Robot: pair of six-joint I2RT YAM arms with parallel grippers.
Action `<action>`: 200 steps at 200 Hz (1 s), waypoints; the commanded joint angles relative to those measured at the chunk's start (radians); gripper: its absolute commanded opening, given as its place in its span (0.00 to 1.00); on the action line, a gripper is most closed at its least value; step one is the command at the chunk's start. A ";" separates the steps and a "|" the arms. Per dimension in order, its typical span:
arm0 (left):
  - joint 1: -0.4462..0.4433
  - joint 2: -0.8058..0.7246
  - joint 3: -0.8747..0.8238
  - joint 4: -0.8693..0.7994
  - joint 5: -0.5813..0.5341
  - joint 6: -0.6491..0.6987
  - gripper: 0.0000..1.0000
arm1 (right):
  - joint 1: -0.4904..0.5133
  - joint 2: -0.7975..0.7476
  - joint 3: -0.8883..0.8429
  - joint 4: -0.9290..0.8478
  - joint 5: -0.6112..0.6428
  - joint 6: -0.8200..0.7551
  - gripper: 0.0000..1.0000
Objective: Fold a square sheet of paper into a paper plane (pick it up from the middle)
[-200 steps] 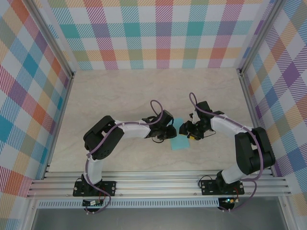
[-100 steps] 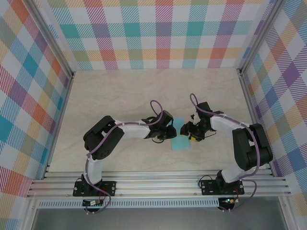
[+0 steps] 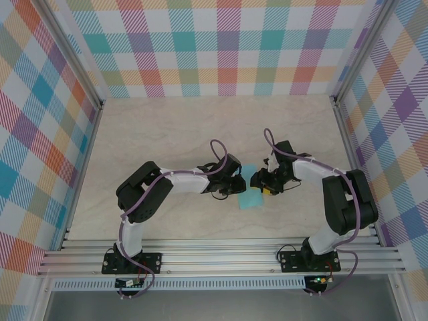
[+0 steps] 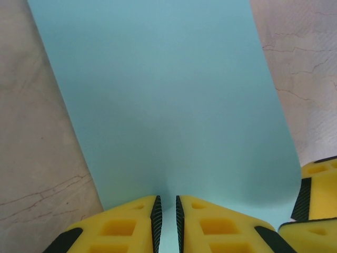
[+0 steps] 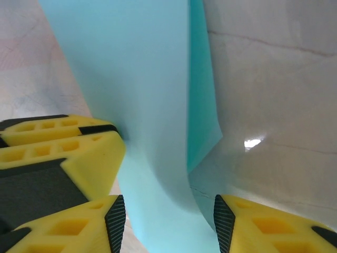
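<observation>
Sheet (image 3: 251,199) lies on the table (image 3: 200,127), plain light blue, not yet a plane.

Left of sheet: left gripper (image 3: 237,186) meets its left edge. Left wrist view: jaws nearly together, only a thin slit between them, and the sheet (image 4: 168,105) shows through that slit; they are over it, not pinching it. The paper stretches away smooth, one corner rounded.

Sheet itself, right wrist view: curved, with a darker layer on its right side (image 5: 142,79). I cannot tell if this is a fold.

Right of sheet: right gripper (image 3: 259,182) at its right edge, close to the left gripper. Jaws wide apart (image 5: 169,226), paper passing between them, not clamped.
</observation>
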 commanded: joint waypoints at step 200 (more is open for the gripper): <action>-0.147 -0.220 -0.065 -0.179 -0.171 0.325 0.55 | -0.054 0.114 0.092 -0.025 -0.165 -0.038 0.04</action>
